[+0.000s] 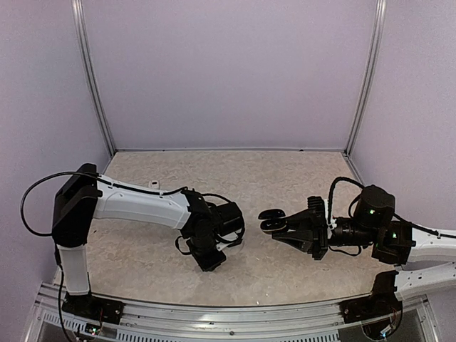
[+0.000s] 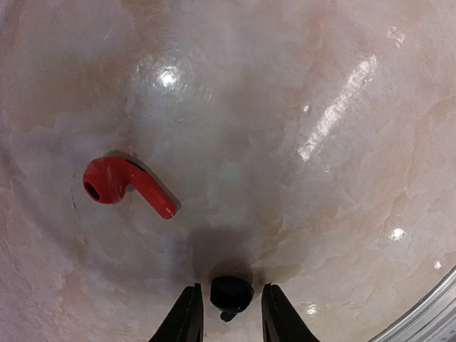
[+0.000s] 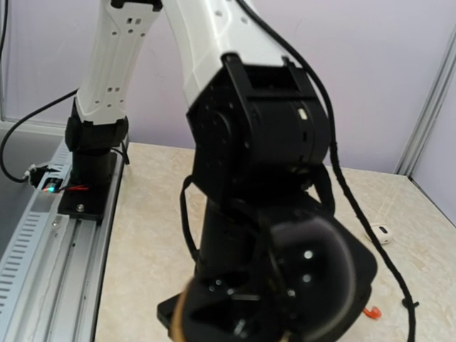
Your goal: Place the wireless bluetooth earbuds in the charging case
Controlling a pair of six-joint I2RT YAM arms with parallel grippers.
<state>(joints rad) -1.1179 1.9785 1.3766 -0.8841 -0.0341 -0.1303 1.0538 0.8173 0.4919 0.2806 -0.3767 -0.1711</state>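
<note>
We find the left tool [image 2: 229, 288] spread astride the black earbud [image 2: 231, 293] for pinching, the right tool [image 1: 285, 224] clamping the case [image 1: 269, 216] ready.

On the table [image 2: 335, 92], one earbud [image 2: 231, 291] is set between the spread fingers of the left gripper [image 2: 230, 303], a second earbud [image 2: 127, 184] is laid farther ahead and leftward in the wrist view, and the charging case [image 1: 271, 218] is held in the right gripper [image 1: 287, 226], right of both.
</note>
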